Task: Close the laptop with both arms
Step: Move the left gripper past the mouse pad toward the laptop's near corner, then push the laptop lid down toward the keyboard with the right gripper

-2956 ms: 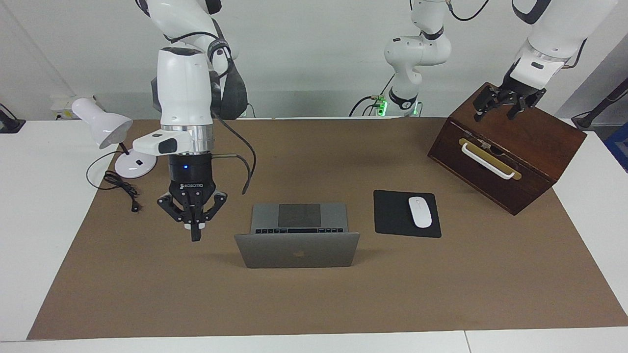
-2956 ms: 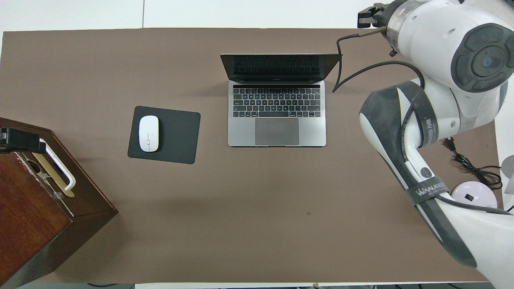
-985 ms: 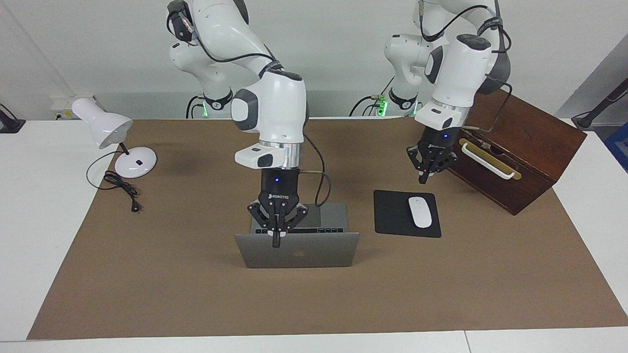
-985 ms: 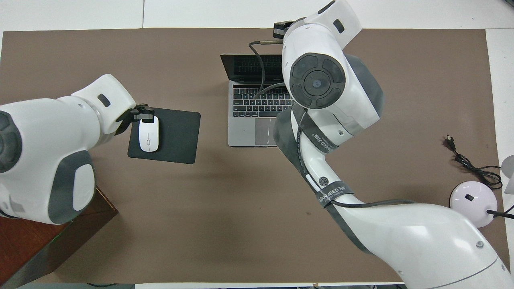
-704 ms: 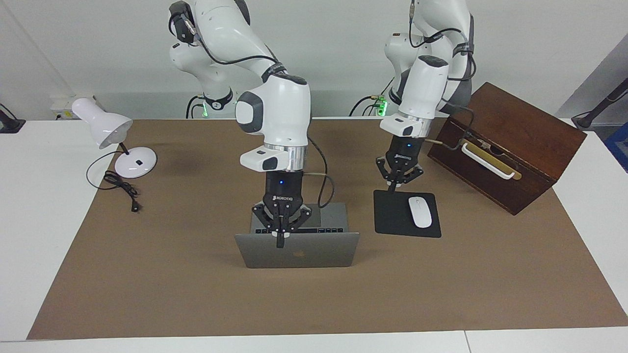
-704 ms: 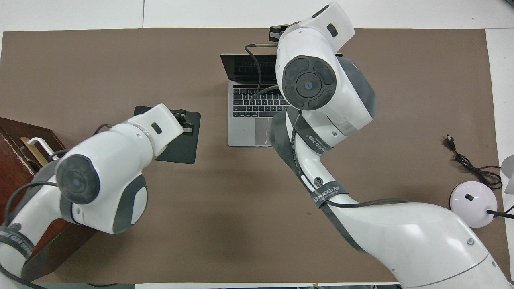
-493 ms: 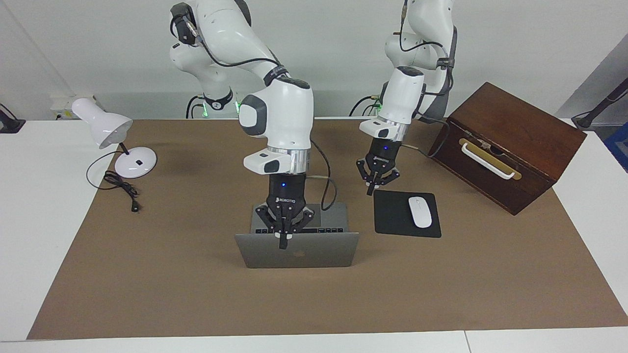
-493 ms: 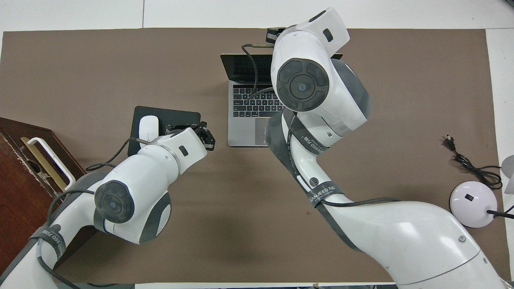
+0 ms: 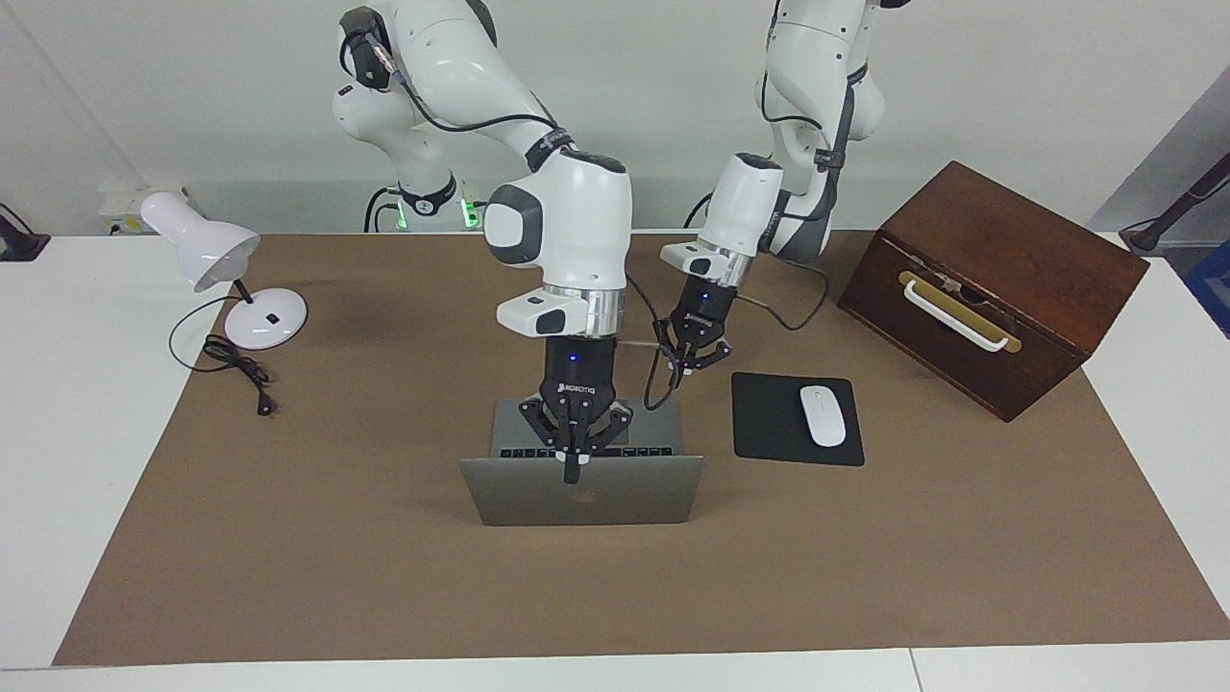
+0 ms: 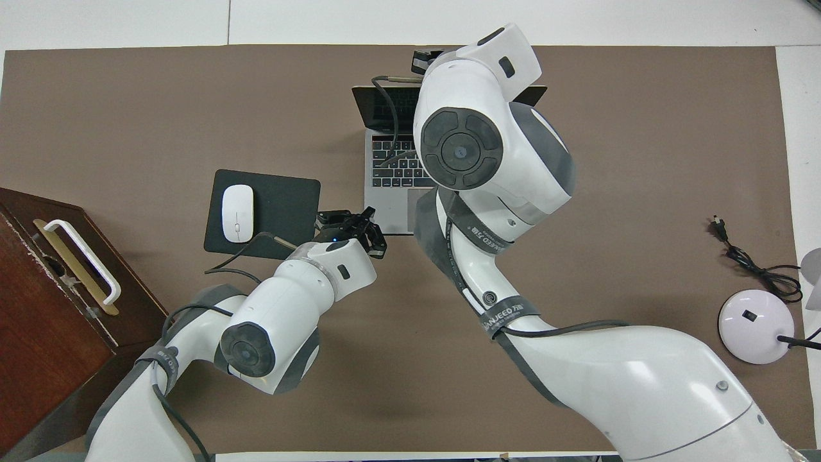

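- The laptop (image 9: 581, 485) stands open at the middle of the surface (image 9: 288, 538), its lid upright.
- The right tool (image 9: 574, 471), clenched and empty, has been brought to the lid's top edge.
- The left tool (image 9: 684, 370), clenched and empty, has been swung from the wooden box (image 9: 999, 279) to the laptop's near corner; closing seems imminent.
- "ROBOTIQ" is read on the right tool, "WANJEED" on its arm strap.

Right arm: extended from its base over the laptop (image 9: 581, 490), wrist tilted, forearm angled down. Right gripper (image 9: 573, 473) points down at a slant, fingertips together, outer links splayed, tips at the top edge of the laptop lid; contact cannot be confirmed.

Left arm: bent at the elbow, wrist tilted toward the laptop. Left gripper (image 9: 682, 378) is closed with fingertips together, raised over the laptop corner nearest the left arm's base, clear of the laptop.
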### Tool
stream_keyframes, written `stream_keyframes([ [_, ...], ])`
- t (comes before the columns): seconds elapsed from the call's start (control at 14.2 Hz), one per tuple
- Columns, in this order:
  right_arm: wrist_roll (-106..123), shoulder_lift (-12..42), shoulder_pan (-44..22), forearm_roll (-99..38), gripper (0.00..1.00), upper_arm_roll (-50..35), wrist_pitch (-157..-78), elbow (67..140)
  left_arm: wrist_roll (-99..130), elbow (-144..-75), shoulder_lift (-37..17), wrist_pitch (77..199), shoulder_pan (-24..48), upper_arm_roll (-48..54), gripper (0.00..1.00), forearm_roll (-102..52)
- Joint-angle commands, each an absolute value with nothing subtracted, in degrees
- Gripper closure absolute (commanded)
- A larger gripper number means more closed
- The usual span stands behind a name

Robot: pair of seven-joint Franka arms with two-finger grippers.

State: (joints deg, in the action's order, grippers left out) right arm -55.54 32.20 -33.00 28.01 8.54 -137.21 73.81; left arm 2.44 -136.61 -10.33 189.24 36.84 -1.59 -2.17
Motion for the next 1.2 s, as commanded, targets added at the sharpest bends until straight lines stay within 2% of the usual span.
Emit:
stream_keyframes([
  [0.0,-57.39,33.40,-33.14,30.67,1.00,8.88,-136.58,72.16,0.71,-136.58,-15.98,197.03,38.93,-2.72,1.00,-2.64],
  [0.14,-57.31,33.84,-32.52,30.76,1.00,8.88,-137.19,72.16,-0.53,-136.06,-19.41,200.73,39.37,-2.81,1.00,-2.64],
  [0.7,-58.35,35.51,-32.17,29.80,1.00,8.96,-139.48,72.24,-4.91,-135.97,-20.39,200.74,38.67,-2.81,1.00,-2.55],
  [1.13,-55.65,35.24,-32.87,23.75,1.00,8.61,-136.68,72.42,-8.78,-136.05,-21.45,200.65,38.58,-2.81,1.00,-2.46],
])
